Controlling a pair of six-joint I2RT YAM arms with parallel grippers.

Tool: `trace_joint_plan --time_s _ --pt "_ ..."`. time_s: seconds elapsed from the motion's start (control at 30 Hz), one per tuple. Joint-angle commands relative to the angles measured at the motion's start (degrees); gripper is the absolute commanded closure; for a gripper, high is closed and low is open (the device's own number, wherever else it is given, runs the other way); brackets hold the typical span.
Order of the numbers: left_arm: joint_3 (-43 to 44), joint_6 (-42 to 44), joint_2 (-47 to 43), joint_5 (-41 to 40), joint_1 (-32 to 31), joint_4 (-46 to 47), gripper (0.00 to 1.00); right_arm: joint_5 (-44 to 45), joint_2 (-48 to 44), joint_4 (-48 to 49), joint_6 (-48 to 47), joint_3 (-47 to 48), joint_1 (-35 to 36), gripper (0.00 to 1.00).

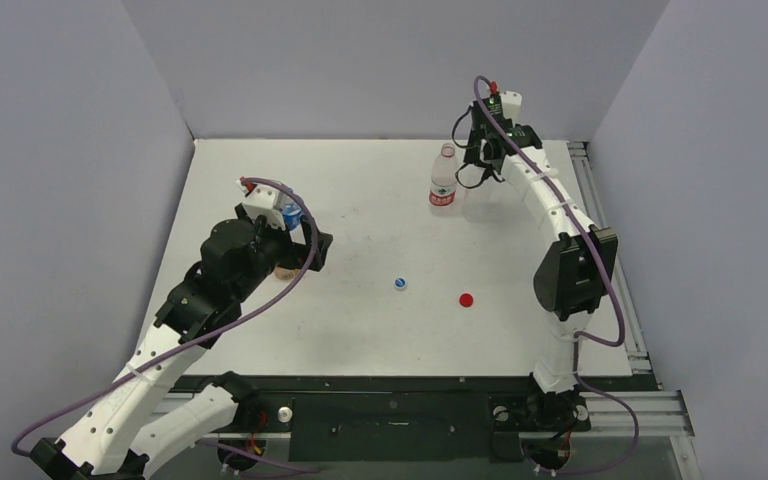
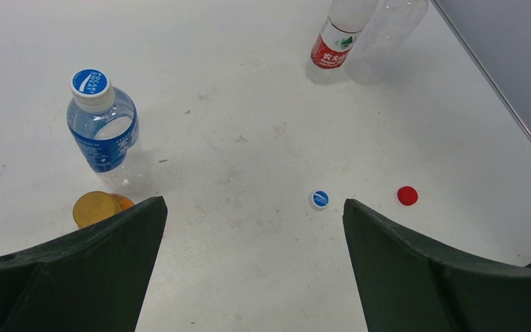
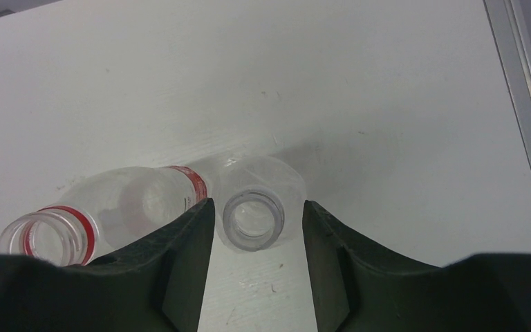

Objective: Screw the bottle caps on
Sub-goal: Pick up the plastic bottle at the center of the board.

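My left gripper (image 2: 254, 205) is open and empty, hovering over bare table; in the top view it (image 1: 317, 250) is at the left. A blue-labelled bottle (image 2: 104, 131) stands beside it with a blue-and-white cap (image 2: 91, 83) on its neck. An orange-gold cap (image 2: 95, 208) sits on an orange bottle by the left finger. A loose blue-and-white cap (image 2: 319, 199) and a red cap (image 2: 406, 196) lie on the table. My right gripper (image 3: 257, 206) is partly open and closing, its fingers either side of a clear bottle's open neck (image 3: 253, 220), apart from it. A red-labelled bottle (image 3: 48, 235) stands open beside it.
The loose caps also show mid-table in the top view, blue-and-white (image 1: 399, 283) and red (image 1: 466, 299). The red-labelled bottle (image 1: 443, 182) stands at the back, left of my right gripper (image 1: 487, 160). Grey walls close the table on three sides; a metal rail (image 1: 600, 200) runs along the right edge.
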Motion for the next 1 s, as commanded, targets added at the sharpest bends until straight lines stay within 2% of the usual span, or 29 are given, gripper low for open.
trace_joint_plan --time_s 0.0,0.17,0.3,0.47,0.6,0.83,0.97 --pt "2.28 -0.47 -0.29 -0.03 -0.19 0.46 0.04 -0.95 1.42 0.52 -0.55 2.32 -0.50 0.54" --pt "2.23 -0.64 -0.19 -0.01 -0.16 0.46 0.03 -1.12 1.46 1.03 -0.28 1.55 -0.47 0.56" --pt "2.11 -0.73 -0.10 0.09 -0.21 0.54 0.04 -0.42 1.24 0.71 -0.24 1.25 -0.63 0.65" --pt "1.51 -0.65 -0.18 0.20 -0.16 1.51 0.03 1.31 -0.85 0.30 0.23 -0.59 -1.14 0.87" --pt "0.03 -0.05 -0.05 2.28 -0.23 4.66 0.03 3.47 -4.64 -1.47 0.59 -3.17 -1.27 1.00" --pt "-3.09 2.73 1.71 7.07 -0.44 11.75 0.03 3.93 -17.44 -6.42 1.29 -12.61 -0.10 1.00" --pt "-5.41 6.56 2.98 15.79 -0.78 18.27 0.03 1.57 -27.69 -8.65 1.33 -19.59 3.91 1.00"
